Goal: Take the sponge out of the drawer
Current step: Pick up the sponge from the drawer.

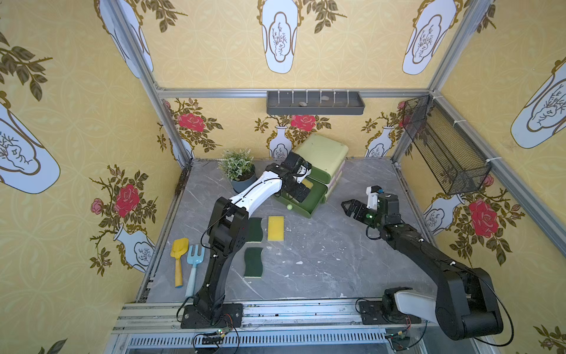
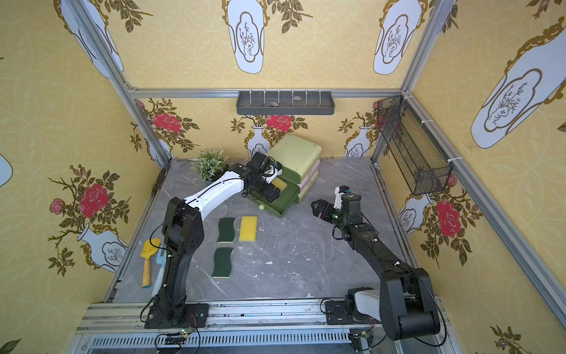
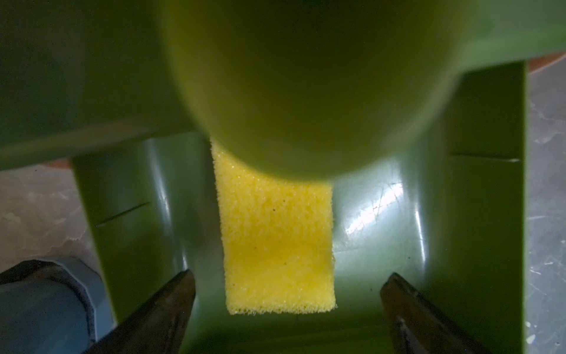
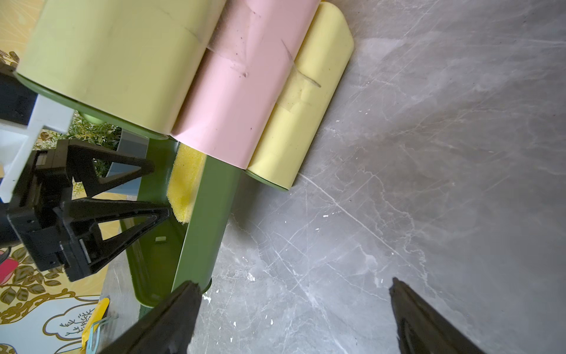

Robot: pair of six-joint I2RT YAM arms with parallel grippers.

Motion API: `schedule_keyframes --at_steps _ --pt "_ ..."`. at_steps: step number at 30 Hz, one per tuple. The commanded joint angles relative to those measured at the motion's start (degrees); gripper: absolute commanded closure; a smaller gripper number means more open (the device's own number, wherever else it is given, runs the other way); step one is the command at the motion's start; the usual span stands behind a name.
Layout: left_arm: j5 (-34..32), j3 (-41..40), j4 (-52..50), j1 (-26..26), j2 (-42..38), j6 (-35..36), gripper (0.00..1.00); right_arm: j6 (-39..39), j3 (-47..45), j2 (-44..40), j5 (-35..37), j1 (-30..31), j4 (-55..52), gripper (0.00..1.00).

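One yellow sponge [image 3: 275, 239] lies flat in the open green drawer [image 3: 382, 239], long axis along the drawer's slide, its near end flanked by the left gripper [image 3: 291, 275], jaws apart; the right gripper [image 1: 347, 207], jaws apart and empty, is well off to the right.

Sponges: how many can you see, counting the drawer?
4. A yellow sponge in the open drawer; three on the table: a yellow one, a green one beside it, another green one nearer the robot. Closed drawers could hide more.
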Motion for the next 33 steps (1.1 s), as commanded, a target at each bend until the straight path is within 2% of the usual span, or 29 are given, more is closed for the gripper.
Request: schedule_keyframes --at_steps 1,10,33 --pt "-0.2 -0.6 1.5 0.1 0.6 -0.8 0.00 -0.4 0.1 0.1 -0.1 0.0 2.2 0.01" --pt "0.9 -1.5 1.6 0.1 1.0 -1.6 0.00 -0.5 0.1 0.1 -0.1 0.0 2.1 0.01" --pt "-0.2 -10.0 7.1 0.2 -3.2 -4.0 0.01 -0.5 0.1 0.0 -0.2 0.1 2.0 0.01"
